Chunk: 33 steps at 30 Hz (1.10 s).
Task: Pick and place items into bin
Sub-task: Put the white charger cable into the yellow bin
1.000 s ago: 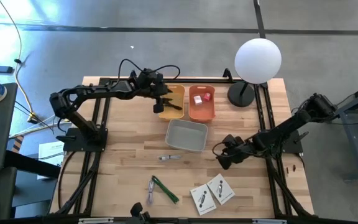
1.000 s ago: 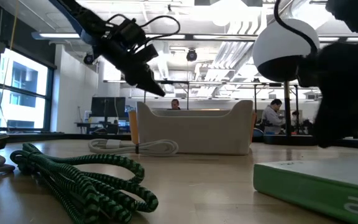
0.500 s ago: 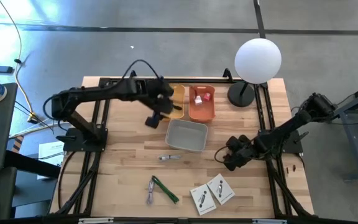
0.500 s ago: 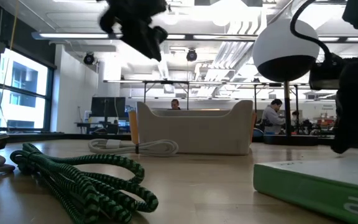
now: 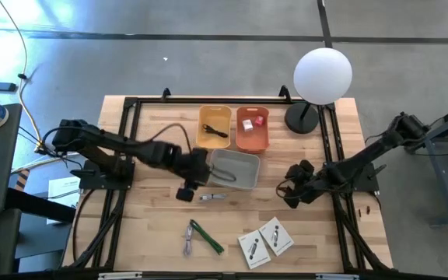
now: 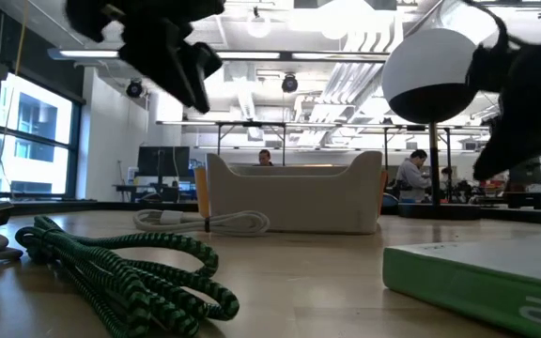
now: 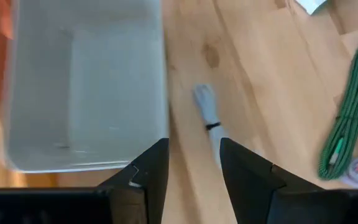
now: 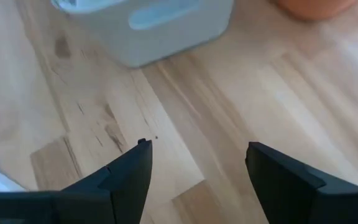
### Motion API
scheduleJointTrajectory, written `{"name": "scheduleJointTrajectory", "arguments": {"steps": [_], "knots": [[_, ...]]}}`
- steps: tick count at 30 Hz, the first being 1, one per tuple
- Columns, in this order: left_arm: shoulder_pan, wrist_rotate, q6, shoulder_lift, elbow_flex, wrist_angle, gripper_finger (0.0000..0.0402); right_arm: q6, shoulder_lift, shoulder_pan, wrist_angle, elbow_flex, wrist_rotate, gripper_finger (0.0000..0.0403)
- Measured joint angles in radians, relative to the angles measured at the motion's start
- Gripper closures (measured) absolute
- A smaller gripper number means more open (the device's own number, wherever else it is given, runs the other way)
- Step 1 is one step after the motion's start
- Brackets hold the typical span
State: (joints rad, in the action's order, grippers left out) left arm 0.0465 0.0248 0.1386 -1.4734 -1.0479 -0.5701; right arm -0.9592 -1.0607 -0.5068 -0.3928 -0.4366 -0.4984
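My left gripper [image 5: 195, 180] hangs open above the table at the grey bin's [image 5: 233, 169] left near corner, touching nothing. Past its fingers the left wrist view shows the grey bin [image 7: 86, 87], a small white-and-silver cable piece [image 7: 207, 112] lying flat on the wood, and a coiled green cord [image 7: 350, 118]. My right gripper [image 5: 292, 189] is open over bare wood right of the grey bin [image 8: 148, 18]. Two white packets [image 5: 265, 243] lie flat near the near edge. Red and white cubes [image 5: 252, 121] sit in the orange bin [image 5: 252, 138]. A dark item [image 5: 215, 131] lies in the yellow bin [image 5: 215, 117].
A white globe lamp [image 5: 323, 74] stands at the far right corner. Black frame rails [image 5: 127, 140] run along both table sides. In the low view the green cord [image 6: 130, 272] and a packet's edge [image 6: 477, 272] lie close to the camera. People sit in the room behind.
My left gripper has left the yellow bin, risen, then swung toward the near edge and come down beside the grey bin's left near corner. My right gripper has drifted a little toward the right and far edges and lifted. No item on the table has moved.
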Motion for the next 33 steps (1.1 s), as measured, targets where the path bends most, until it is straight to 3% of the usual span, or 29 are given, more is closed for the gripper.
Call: {"name": "scheduleJointTrajectory", "arguments": {"steps": [8,11,22,29,33], "knots": [[0.141,0.246,-0.208,-0.001,0.131,0.181,0.0262,0.070,0.186,0.001,-0.116,0.000,-0.021,0.0155],[0.169,0.282,-0.245,-0.005,0.155,0.191,0.0263,0.069,0.232,0.001,-0.150,0.000,-0.035,0.0155],[0.189,0.276,-0.327,-0.132,0.189,0.323,0.0235,0.069,0.289,0.002,-0.202,0.000,-0.047,0.0155],[0.189,0.158,-0.335,-0.187,0.188,0.345,0.0195,0.067,0.290,0.002,-0.203,0.000,-0.052,0.0155],[0.189,0.145,-0.363,-0.213,0.188,0.336,0.0180,0.067,0.290,0.003,-0.203,0.000,-0.062,0.0155]]}}
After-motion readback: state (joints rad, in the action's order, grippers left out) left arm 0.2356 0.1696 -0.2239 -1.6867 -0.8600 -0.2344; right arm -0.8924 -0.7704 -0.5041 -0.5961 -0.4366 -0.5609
